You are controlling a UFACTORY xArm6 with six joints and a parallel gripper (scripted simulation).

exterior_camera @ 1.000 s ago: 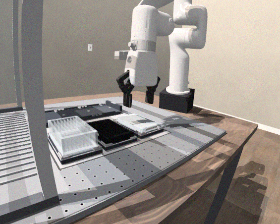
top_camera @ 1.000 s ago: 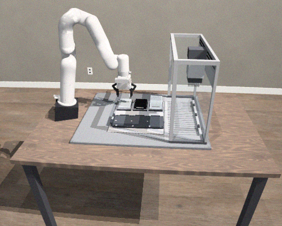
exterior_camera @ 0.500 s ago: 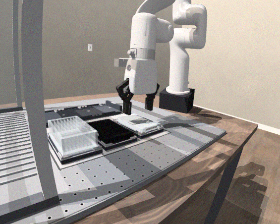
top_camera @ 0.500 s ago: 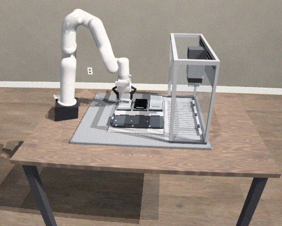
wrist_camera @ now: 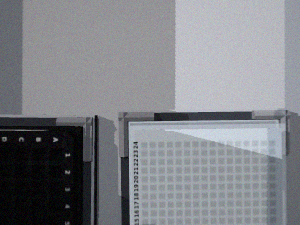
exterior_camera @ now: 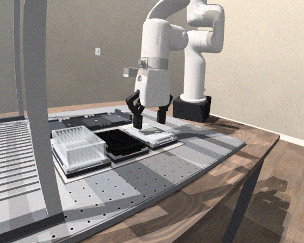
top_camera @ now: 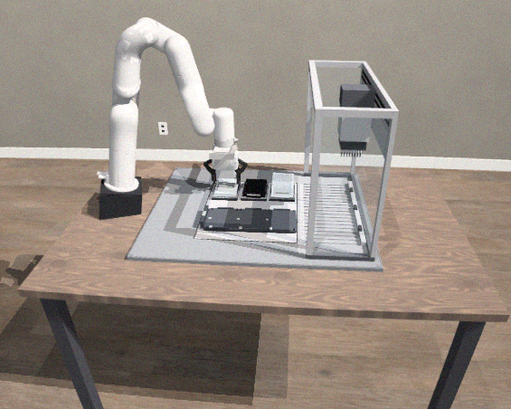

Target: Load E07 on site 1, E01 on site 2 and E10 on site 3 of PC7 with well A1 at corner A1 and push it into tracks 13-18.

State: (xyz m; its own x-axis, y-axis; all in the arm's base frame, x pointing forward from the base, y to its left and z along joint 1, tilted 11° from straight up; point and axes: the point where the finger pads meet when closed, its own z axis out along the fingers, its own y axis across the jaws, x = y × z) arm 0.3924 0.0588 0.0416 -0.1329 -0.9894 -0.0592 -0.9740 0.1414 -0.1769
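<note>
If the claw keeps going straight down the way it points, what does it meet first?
Most likely the pale fine-welled plate nearest the arm's base: the open claw hangs just above it, fingers apart.

The wrist view crops E10 (wrist_camera: 207,174) and black E01 (wrist_camera: 40,174) at its lower edge; from above, the hand (top_camera: 225,174) hides E10's far edge.
</note>
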